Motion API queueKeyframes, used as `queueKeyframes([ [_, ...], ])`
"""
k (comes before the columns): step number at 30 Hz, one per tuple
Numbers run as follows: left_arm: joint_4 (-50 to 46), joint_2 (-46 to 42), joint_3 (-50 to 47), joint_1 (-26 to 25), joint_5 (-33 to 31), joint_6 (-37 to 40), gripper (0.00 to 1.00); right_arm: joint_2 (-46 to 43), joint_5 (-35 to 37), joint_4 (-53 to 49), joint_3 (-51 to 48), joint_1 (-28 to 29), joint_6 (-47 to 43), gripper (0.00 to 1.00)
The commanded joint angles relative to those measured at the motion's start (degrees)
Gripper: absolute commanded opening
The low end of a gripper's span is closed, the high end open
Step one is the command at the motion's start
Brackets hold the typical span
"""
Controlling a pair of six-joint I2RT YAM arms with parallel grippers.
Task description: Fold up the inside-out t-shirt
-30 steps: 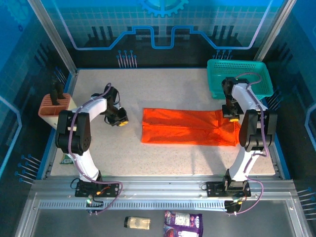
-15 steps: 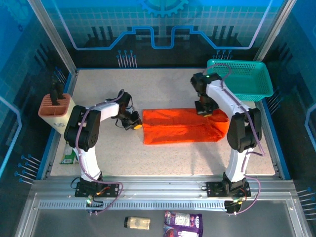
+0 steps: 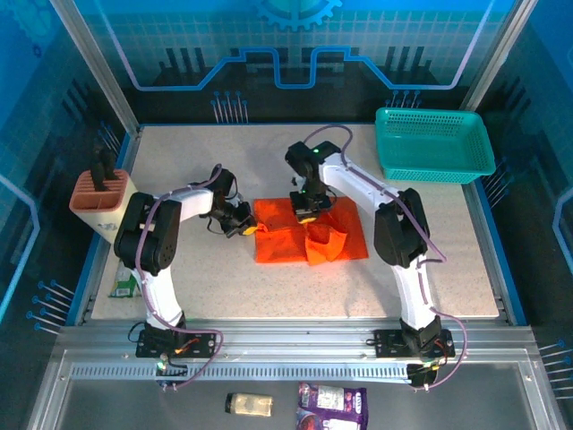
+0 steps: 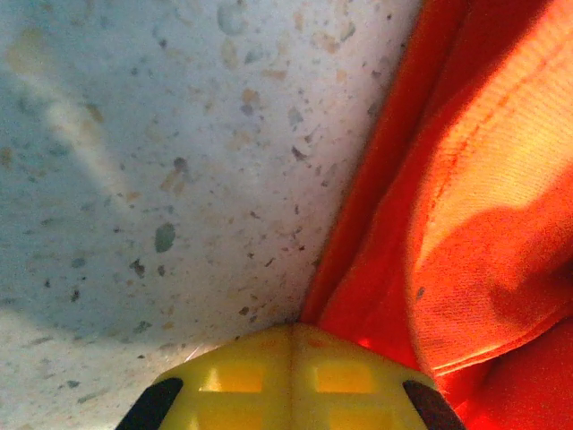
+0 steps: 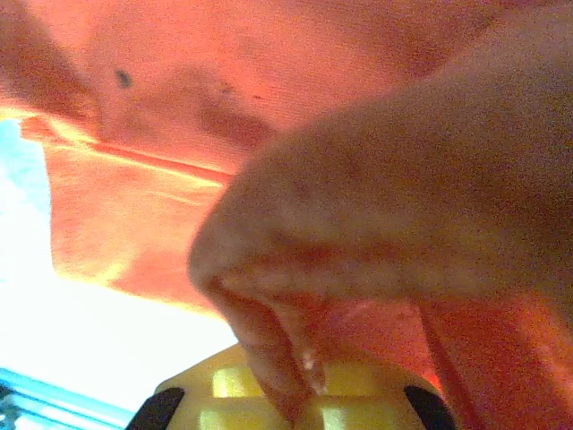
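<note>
The inside-out t-shirt point(image 3: 336, 235), bright orange, lies bunched in the middle of the table, its right part folded over to the left. My right gripper point(image 3: 305, 209) hovers over the shirt's upper middle, shut on a fold of its cloth. In the right wrist view that fold point(image 5: 376, 206) rises from between the yellow fingers point(image 5: 224, 394). My left gripper point(image 3: 244, 228) is shut at the shirt's left edge. In the left wrist view its yellow tips point(image 4: 291, 333) meet on the table against the hem point(image 4: 358, 269), and no cloth shows between them.
A teal mesh basket point(image 3: 434, 145) stands at the back right corner. A brown tool holder point(image 3: 98, 193) sits at the left edge, with a small packet point(image 3: 122, 287) in front of it. A bottle point(image 3: 248, 404) and a pouch point(image 3: 331, 408) lie below the table's front rail.
My right gripper has carried the shirt's right end leftwards, from the far right to the middle, folding it over. My left gripper moved to the shirt's left edge and shut there.
</note>
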Motion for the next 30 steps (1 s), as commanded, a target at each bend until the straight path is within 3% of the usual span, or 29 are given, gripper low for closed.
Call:
queueKeyframes([
  [1, 1.65, 3.16, -2.69, -1.42, 0.48, -0.11, 0.05, 2.6, -4.97, -0.21, 4.67, 2.01, 1.76, 0.0],
  [15, 1.18, 3.82, -2.6, -1.39, -0.31, 0.39, 0.05, 12.47, -13.4, 1.31, 17.5, 4.11, 2.91, 0.0],
  [30, 0.74, 3.21, -2.64, -1.45, -0.84, 0.33, 0.05, 15.47, -17.79, 8.38, 18.75, 4.43, 5.87, 0.01],
])
